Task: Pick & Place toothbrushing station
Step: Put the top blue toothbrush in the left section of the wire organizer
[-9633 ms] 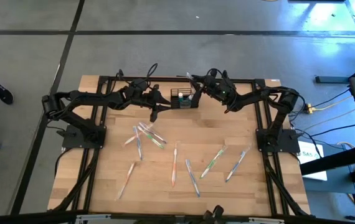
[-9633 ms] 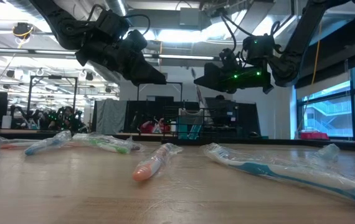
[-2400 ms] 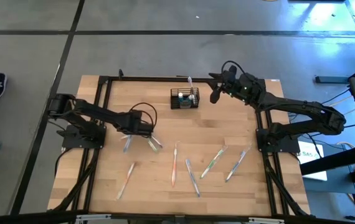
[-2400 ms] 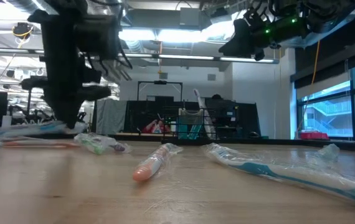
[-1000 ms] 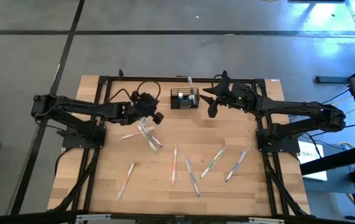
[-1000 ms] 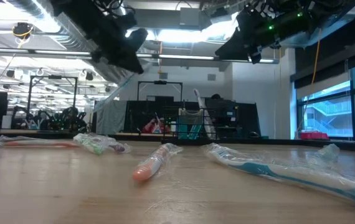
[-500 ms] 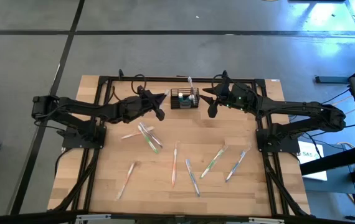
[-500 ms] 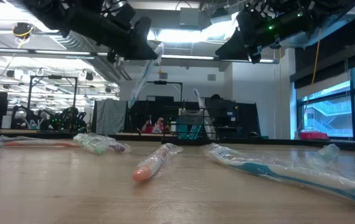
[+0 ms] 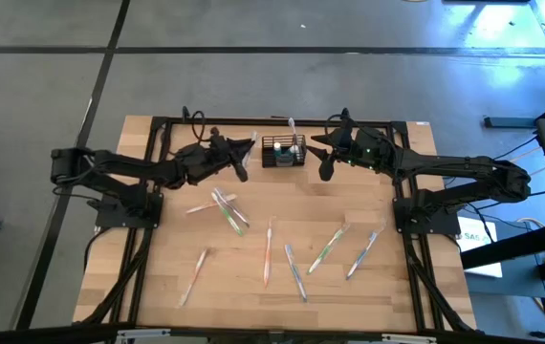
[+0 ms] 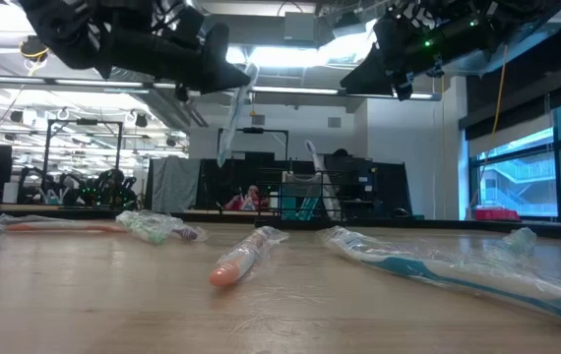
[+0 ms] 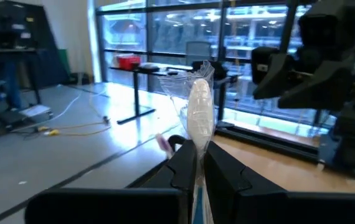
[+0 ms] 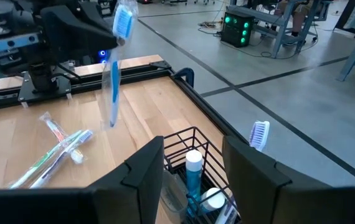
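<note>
The black wire-mesh caddy [image 9: 284, 152] stands at the table's far middle; it also shows in the right wrist view [image 12: 192, 151]. It holds a teal tube [image 12: 193, 173] and an upright toothbrush [image 12: 258, 134]. My left gripper [image 9: 244, 155] is just left of the caddy, above the table, shut on a plastic-wrapped blue toothbrush [image 12: 115, 65]. My right gripper [image 9: 325, 161] hovers just right of the caddy, open and empty, its fingers [image 12: 145, 168] pointing at it. My left gripper pinches the wrapped toothbrush near its head end [image 11: 197, 155] between its two fingers. The head [image 11: 200, 109] sticks out past the fingertips. The fingers come about level from the table's left and lie across the brush. The handle [image 10: 226, 128] hangs nearly upright below them, clear of the table.
Several wrapped toothbrushes lie loose on the wooden table, a pile at the left middle [image 9: 225, 205] and others toward the near side [image 9: 269, 248] [image 9: 328, 247] [image 9: 363, 250] [image 9: 196, 272]. A black frame rail [image 9: 253, 121] runs along the far edge.
My left gripper has lifted the toothbrush higher above the table. The brush has swung from a slant to hanging nearly upright. My right gripper has moved sideways and up.
</note>
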Robot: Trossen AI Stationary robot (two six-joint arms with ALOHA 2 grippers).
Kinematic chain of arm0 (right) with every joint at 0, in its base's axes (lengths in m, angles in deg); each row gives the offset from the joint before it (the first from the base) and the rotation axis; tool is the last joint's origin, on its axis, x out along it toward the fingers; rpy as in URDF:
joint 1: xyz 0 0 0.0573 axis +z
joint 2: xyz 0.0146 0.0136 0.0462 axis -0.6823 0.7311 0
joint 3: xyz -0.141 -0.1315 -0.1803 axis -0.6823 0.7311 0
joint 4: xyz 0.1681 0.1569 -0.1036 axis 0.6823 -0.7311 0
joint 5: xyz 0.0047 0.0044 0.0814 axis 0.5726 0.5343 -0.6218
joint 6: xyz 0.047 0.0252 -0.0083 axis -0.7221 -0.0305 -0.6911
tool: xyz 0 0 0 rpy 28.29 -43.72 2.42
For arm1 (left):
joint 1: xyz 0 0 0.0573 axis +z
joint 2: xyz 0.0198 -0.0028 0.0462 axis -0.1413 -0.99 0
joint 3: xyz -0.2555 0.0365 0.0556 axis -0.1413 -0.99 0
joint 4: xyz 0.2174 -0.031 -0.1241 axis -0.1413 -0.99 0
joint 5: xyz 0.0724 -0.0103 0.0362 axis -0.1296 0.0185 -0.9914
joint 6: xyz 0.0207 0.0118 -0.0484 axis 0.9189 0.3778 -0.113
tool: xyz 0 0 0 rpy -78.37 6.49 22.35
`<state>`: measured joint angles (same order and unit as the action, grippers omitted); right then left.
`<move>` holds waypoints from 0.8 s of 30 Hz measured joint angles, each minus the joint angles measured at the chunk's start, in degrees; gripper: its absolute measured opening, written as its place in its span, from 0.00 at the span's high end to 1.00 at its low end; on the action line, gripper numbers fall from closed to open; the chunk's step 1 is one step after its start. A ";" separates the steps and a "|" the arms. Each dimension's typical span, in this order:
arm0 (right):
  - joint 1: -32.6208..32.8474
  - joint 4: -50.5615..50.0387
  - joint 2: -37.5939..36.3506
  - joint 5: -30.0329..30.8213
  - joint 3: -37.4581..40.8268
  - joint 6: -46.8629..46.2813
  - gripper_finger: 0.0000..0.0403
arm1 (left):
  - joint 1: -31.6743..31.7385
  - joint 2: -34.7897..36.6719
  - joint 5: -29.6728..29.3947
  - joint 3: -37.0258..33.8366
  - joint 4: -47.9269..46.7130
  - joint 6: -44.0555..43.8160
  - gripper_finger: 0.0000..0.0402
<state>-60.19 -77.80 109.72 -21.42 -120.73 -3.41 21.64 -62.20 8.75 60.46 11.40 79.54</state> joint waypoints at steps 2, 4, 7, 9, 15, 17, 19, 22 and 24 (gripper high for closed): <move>0.00 0.17 0.00 0.00 0.00 -0.02 0.59 | 0.64 -2.16 2.37 0.00 3.29 0.05 0.95; 0.00 0.16 0.00 0.00 0.00 -0.02 0.59 | 1.33 -4.91 3.72 0.00 7.57 0.88 0.95; 0.02 0.16 0.00 0.00 0.00 -0.02 0.59 | 2.24 -9.23 3.82 0.00 14.38 2.53 0.95; 0.02 0.16 0.00 0.00 0.00 -0.04 0.59 | 2.82 -11.87 3.86 0.00 18.39 3.28 0.95; 0.02 0.15 0.00 0.00 0.00 -0.01 0.59 | 4.79 -17.04 7.57 0.38 26.18 3.43 0.95; 0.02 0.16 0.00 0.00 0.00 -0.02 0.59 | 5.26 -17.83 7.80 0.96 26.68 3.37 0.95; 0.02 0.14 0.00 0.00 0.00 0.00 0.59 | 5.83 -18.32 7.87 1.93 26.84 3.40 0.95; 0.02 0.14 0.00 0.00 0.00 0.00 0.59 | 6.71 -18.71 9.05 3.16 26.78 3.13 0.95; 0.02 0.14 0.00 0.00 0.00 0.00 0.59 | 7.10 -18.68 10.16 3.83 26.57 2.01 0.95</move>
<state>-60.17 -77.66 109.72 -21.42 -120.73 -3.41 28.75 -80.89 18.91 64.29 37.97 81.55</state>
